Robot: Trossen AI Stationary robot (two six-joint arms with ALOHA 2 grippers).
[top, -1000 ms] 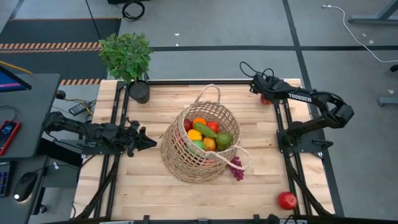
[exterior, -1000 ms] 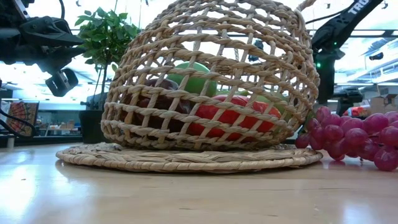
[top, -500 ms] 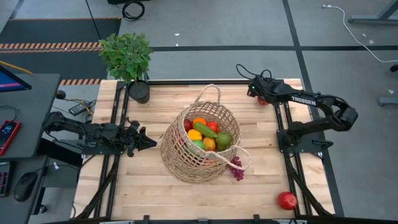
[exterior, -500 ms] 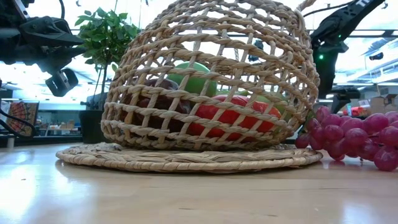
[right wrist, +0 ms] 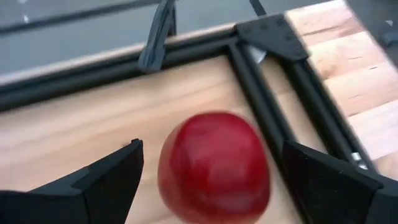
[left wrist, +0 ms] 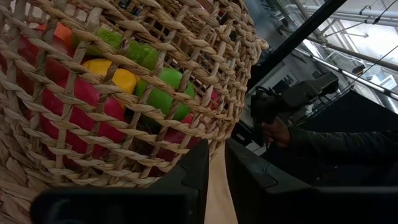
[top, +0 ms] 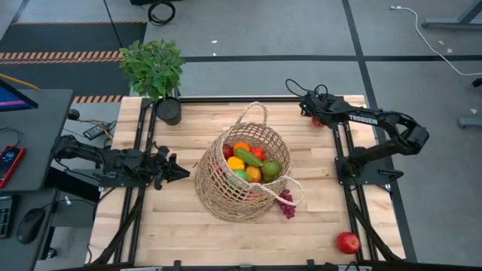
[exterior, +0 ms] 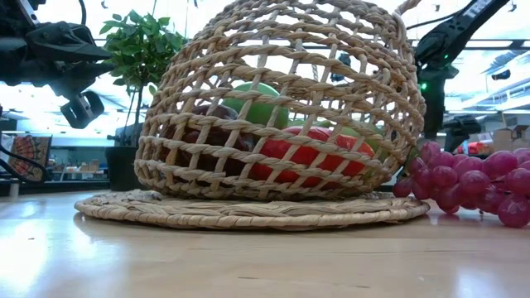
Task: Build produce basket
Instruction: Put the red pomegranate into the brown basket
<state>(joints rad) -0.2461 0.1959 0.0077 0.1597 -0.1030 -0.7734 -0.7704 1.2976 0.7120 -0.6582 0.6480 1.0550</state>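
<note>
Red apple (right wrist: 214,167) between open right hand (right wrist: 249,171) fingers, seemingly untouched

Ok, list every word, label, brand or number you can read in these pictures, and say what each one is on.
"TROSSEN", in white letters on the forearm of the right arm, high view.
"TR", white letters cut off by the picture's edge, on a dark arm at the top right of the low view.
The phone screen on the side desk shows marks too small to read.
No other text is legible on the basket, the produce or the table.
</note>
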